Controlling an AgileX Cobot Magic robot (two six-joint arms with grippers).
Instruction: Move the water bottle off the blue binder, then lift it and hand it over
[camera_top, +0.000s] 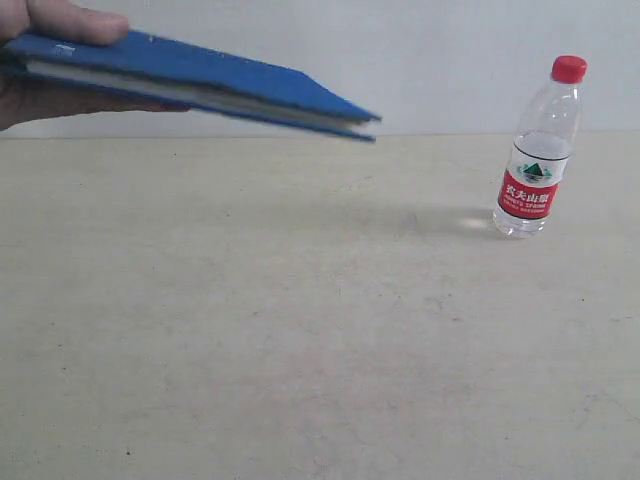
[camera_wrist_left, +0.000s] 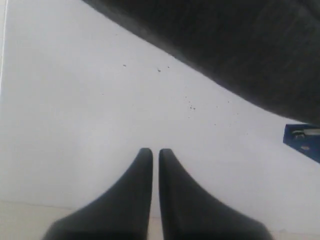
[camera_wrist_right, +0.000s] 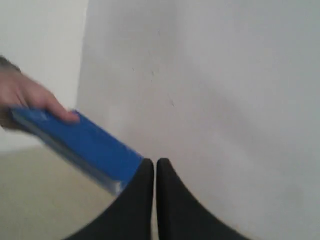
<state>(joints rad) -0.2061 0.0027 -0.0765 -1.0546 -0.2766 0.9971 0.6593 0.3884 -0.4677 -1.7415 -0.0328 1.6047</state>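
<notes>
We have the water bottle (camera_top: 540, 150) standing upright on the table (camera_top: 300, 330), over on the right of the exterior view, red cap on top, nothing touching it. It is well apart from the blue binder (camera_top: 200, 85), so the first part of the job, bottle off binder, reads as done.

And the binder is up in the air! A person's hand (camera_top: 45, 100) grips it at the upper left of the exterior view, thumb on the cover, the free end tilting down toward the middle, clear of the table. The right wrist view shows the same: the hand on one end and the blue cover angling toward the camera.

Now the arms. The left gripper (camera_wrist_left: 155, 155) has its two fingers drawn together with only a thin slit between them and nothing in it. It faces a pale wall, with a corner of the binder at the frame edge and a dark mass we cannot identify. The right gripper (camera_wrist_right: 154, 165) is the same, fingers pressed nearly together and empty, though the binder's end lies close to its tips in that view. Neither gripper appears in the exterior view.

Our call: with the binder lifted, in a person's grasp, and both grippers empty, the handover looks complete or all but complete. We see nothing left for the arms to carry. Whether they need to pull back, the pictures do not say.
</notes>
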